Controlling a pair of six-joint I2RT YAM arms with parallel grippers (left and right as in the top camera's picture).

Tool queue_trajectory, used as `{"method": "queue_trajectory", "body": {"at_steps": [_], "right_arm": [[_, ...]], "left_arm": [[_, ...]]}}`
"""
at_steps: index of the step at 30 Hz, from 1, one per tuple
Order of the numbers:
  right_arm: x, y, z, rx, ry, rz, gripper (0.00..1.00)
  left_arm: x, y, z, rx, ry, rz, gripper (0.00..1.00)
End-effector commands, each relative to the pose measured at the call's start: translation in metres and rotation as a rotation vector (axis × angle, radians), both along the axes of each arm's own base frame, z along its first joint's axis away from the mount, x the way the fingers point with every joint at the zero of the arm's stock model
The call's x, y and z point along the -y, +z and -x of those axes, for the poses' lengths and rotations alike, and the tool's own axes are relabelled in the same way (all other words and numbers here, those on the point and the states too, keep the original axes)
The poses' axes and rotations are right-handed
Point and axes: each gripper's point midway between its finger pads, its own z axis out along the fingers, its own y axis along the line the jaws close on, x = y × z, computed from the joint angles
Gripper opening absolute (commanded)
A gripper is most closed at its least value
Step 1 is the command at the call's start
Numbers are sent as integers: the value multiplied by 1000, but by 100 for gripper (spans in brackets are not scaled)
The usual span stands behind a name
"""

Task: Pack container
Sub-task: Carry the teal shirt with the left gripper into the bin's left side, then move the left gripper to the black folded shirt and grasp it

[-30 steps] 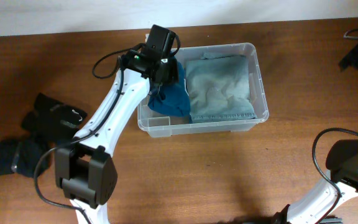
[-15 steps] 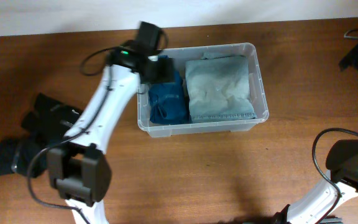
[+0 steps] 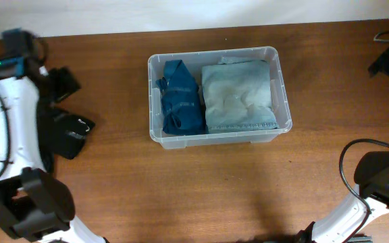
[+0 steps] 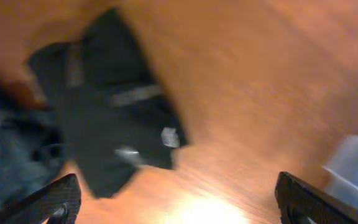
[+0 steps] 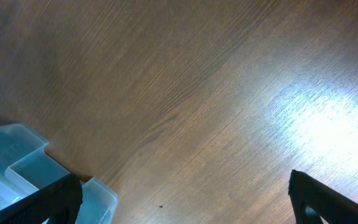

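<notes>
Grip: left gripper (image 4: 179, 202) spread wide, empty, hovering over black clothes (image 4: 110, 118) on the wooden table (image 4: 247, 74).
Next grasp: best to descend centred on one garment and pinch a thick fold.
Other arm: right gripper (image 5: 185, 202) spread, empty.
Packing target: clear plastic container (image 3: 211, 52) mid-table, well apart, holding blue garment (image 3: 181, 101) and pale folded cloth (image 3: 238, 94).

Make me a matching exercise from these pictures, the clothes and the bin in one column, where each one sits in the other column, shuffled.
Column one:
1. dark blue cloth
2. pale green cloth
3. black clothes
4. container

Column two:
A. on the bare table, left of the container
B. in the right part of the container
C. mid-table, holding two cloths
D. in the left part of the container

Pairs: 1-D, 2-B, 3-A, 4-C
</notes>
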Motion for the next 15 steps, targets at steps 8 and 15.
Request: {"method": "queue_trajectory", "body": {"at_steps": [8,15], "right_arm": [[0,2,2,4,-12,1,98],[0,2,2,4,-12,1,99]], "left_arm": [[-44,-60,32,-110,-300,-65,99],[-48,-98,22,-87,-417,-127,99]]}}
